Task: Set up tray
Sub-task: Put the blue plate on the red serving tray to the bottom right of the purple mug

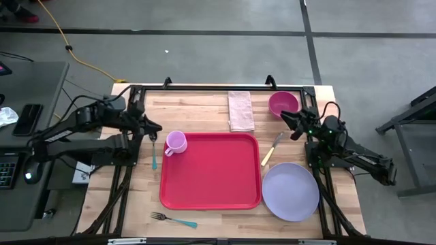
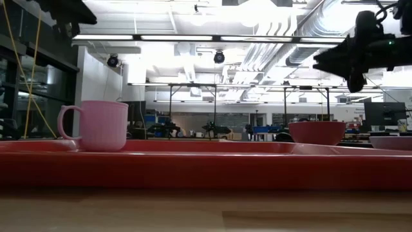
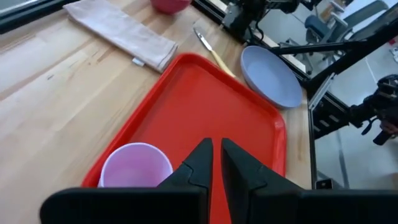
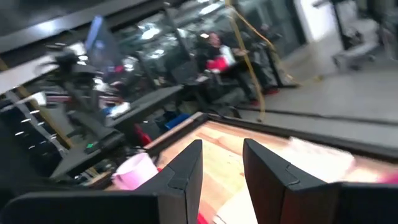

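The red tray (image 1: 211, 173) lies flat on the middle of the wooden table. A pink cup (image 1: 176, 142) stands upright on its base in the tray's far left corner; it also shows in the left wrist view (image 3: 134, 165) and the low view (image 2: 100, 125). My left gripper (image 1: 155, 129) hangs just off that corner, above the table and left of the cup. Its fingers (image 3: 202, 158) stand nearly together with only a thin slit between them and hold nothing. My right gripper (image 1: 286, 117) waits open (image 4: 222, 162) at the table's far right.
A lavender plate (image 1: 291, 191) lies right of the tray, with a knife (image 1: 272, 148) beyond it. A folded napkin (image 1: 240, 110) and a maroon bowl (image 1: 283, 103) sit at the far edge. A teal spoon (image 1: 154, 155) lies left of the tray and a fork (image 1: 173, 219) near the front edge.
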